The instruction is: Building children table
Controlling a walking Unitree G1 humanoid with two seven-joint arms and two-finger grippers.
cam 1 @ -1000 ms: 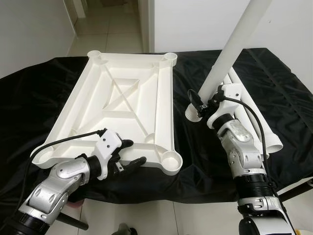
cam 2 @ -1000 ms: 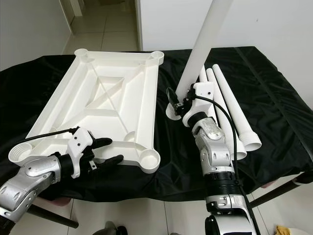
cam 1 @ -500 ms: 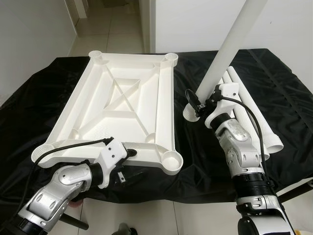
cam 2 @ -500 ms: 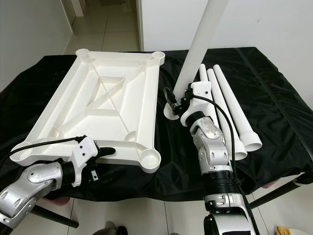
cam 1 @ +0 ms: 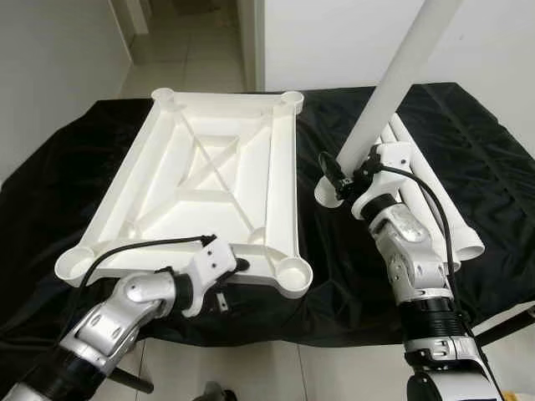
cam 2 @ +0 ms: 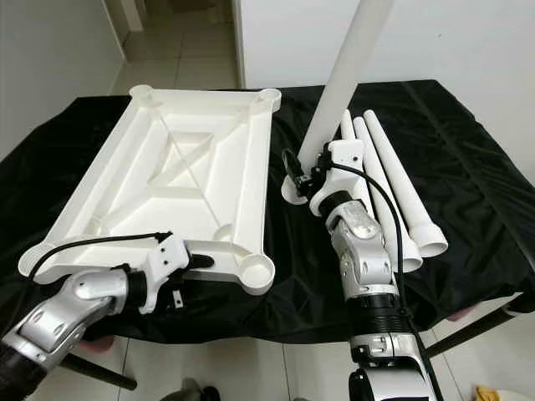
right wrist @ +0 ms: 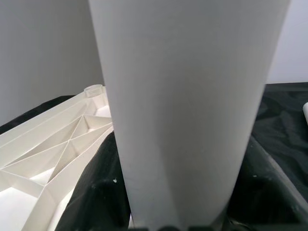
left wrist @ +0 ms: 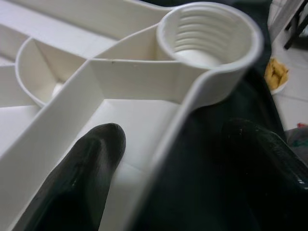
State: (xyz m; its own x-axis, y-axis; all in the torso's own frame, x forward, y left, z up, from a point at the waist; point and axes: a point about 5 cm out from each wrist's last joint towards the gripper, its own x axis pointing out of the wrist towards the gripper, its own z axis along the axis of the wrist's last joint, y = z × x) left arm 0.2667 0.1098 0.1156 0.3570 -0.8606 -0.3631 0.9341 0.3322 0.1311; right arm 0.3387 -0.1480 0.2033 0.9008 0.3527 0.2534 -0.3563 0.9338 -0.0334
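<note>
**Leg up, socket waiting**

The white tabletop lies upside down on the black-draped bench. The left end effector straddles its near rim, one finger inside the wall and one outside (whether it truly pinches the wall, I cannot tell). The right end effector is clenched on the table leg, held nearly upright, long axis tilting up and away, threaded foot just right of the tabletop's edge. The near-right corner socket sits toward the robot and slightly left of that foot. Spare legs lie beside the right arm.
</note>
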